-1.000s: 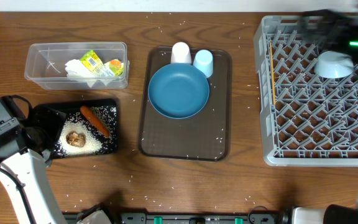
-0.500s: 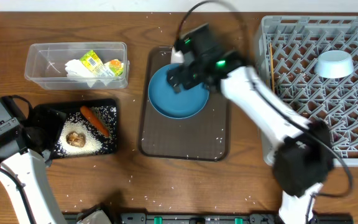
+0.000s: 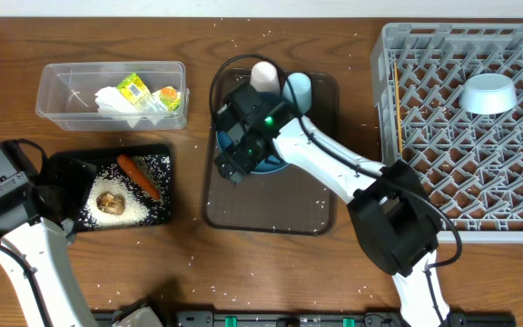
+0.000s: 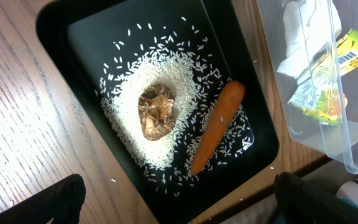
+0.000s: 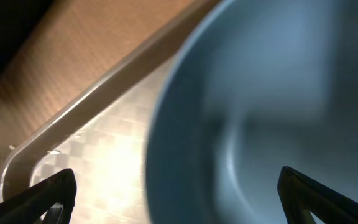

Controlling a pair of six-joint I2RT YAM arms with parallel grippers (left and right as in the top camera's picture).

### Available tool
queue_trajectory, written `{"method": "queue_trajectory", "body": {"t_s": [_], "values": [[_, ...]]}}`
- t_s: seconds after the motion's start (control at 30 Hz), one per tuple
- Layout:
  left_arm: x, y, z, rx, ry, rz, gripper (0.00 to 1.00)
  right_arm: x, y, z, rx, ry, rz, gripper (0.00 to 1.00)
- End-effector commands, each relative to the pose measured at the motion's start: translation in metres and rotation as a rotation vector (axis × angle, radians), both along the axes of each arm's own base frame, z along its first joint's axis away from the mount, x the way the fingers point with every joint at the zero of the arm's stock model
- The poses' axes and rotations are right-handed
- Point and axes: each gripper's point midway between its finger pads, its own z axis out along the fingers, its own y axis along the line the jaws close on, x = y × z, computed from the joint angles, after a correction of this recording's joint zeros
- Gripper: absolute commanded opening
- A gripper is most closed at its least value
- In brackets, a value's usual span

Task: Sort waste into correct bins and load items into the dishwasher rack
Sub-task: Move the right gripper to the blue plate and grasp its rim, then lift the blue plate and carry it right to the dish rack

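In the overhead view I take 12 o'clock as the far edge of the table. The brown serving tray [image 3: 271, 213] lies in the middle. On it sits the big blue round dish [image 3: 275, 165], largely covered by my right arm. The right gripper [image 5: 176, 186] hangs just over the dish's 9 o'clock rim. Its fingers are spread wide, one at each lower corner of the wrist view, and I see nothing pinched between them. The wrist view is blurred, so I cannot tell if they touch the dish.

The white cup [image 3: 263, 74] and the pale-blue cup [image 3: 298, 88] stand side by side at 12 o'clock of the dish, on the same tray.

The dishwasher rack [image 3: 461, 182] fills the 3 o'clock side. The small light-blue bowl [image 3: 488, 94] rests in its far part, and the thin wooden chopsticks [image 3: 397, 109] lie along its 9 o'clock wall.

At 10 o'clock the clear plastic tub [image 3: 53, 91] holds the crumpled white tissue [image 3: 114, 102] and the yellow-green printed wrapper [image 3: 134, 89].

At 8 o'clock the black tray [image 4: 61, 25] holds the white rice grains [image 4: 166, 68], the small brown food lump [image 4: 156, 111] and, just beside it, the orange carrot [image 4: 217, 124]. The left gripper [image 4: 179, 183] hovers above this tray with fingers wide apart, holding nothing.
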Motion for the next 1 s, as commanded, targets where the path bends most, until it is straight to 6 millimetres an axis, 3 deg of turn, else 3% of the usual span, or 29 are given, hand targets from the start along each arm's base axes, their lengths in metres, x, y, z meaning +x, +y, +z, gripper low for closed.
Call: {"method": "queue_trajectory", "body": {"t_s": [0.0,0.13,0.53,0.7,0.87,0.97], "values": [[-0.003,0.002,-0.001,0.005,0.009,0.014,0.98,-0.008,0.006,-0.01,-0.007,0.016,0.044,0.96],[-0.003,0.002,-0.001,0.005,0.009,0.014,0.98,-0.009,0.002,-0.019,-0.034,0.03,0.041,0.91],[-0.003,0.002,-0.001,0.005,0.009,0.014,0.98,-0.016,-0.004,-0.058,-0.115,0.084,-0.013,0.56],[-0.003,0.002,-0.001,0.005,0.009,0.014,0.98,-0.012,-0.006,-0.056,-0.13,0.072,-0.07,0.33],[-0.003,0.002,-0.001,0.005,0.009,0.014,0.98,-0.01,-0.005,-0.045,-0.108,0.079,-0.125,0.02],[-0.003,0.002,-0.001,0.005,0.009,0.014,0.98,-0.013,0.002,-0.028,-0.057,0.088,-0.118,0.01]]}}
